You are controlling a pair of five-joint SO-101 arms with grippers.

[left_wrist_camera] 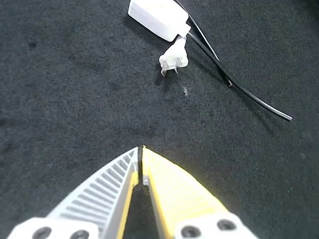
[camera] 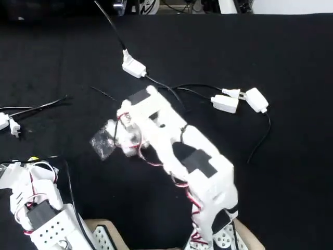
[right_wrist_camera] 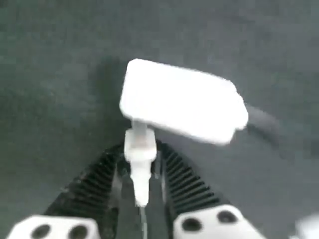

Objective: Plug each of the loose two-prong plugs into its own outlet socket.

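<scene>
My right gripper [right_wrist_camera: 141,172] is shut on a white two-prong plug [right_wrist_camera: 139,149], whose front end meets the face of a white outlet socket [right_wrist_camera: 182,107]. In the high view this arm [camera: 171,140] reaches over the middle of the table. My left gripper [left_wrist_camera: 141,152] is shut and holds nothing. Ahead of it lie a loose white plug [left_wrist_camera: 173,59] and a white socket [left_wrist_camera: 158,19], close together but apart. They also lie at the table's left edge: plug [camera: 14,127], socket [camera: 2,121].
Another white socket [camera: 133,66] on a black cable lies at the back centre. Two white blocks [camera: 225,102] [camera: 256,99] with a plug [camera: 232,92] between them lie at the right. Black cables [camera: 260,140] trail over the black cloth. The left arm [camera: 31,203] stands at the near left.
</scene>
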